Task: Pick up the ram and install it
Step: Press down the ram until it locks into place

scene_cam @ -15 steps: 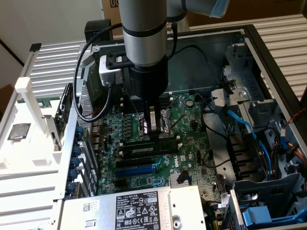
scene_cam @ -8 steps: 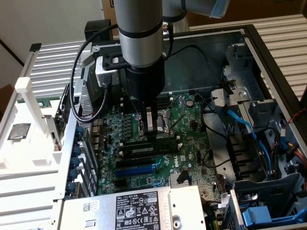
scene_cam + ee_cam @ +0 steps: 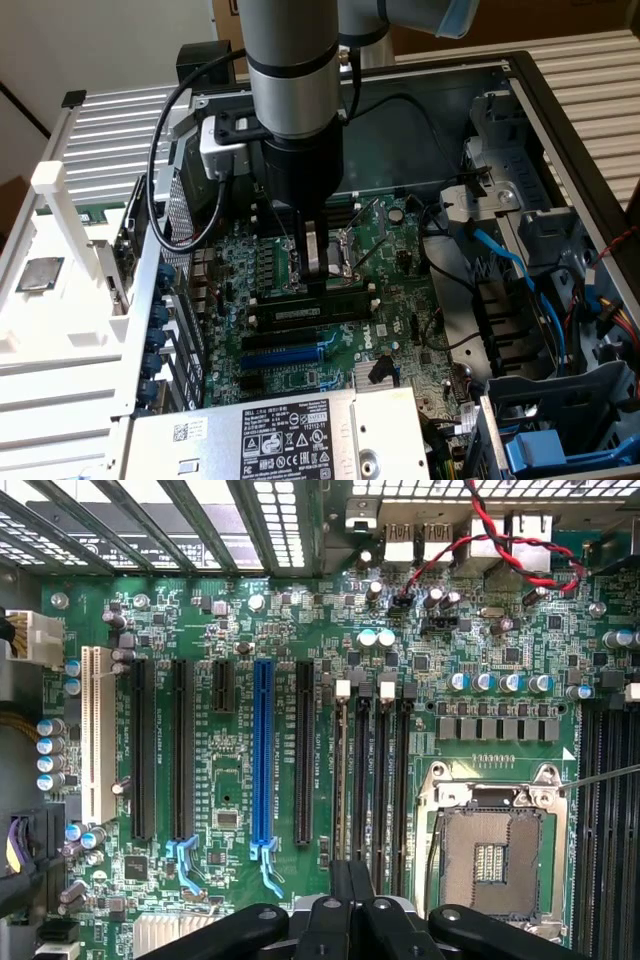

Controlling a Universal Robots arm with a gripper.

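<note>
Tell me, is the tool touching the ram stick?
Cannot tell. In the exterior view the tool ends right at the ram's upper edge, but neither clear contact nor a clear gap shows where they meet.

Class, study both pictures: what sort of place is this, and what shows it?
Probably a computer assembly or repair station: an open grey metal computer case, its green motherboard with long black slots, and a grey robot arm reaching inside.
</note>
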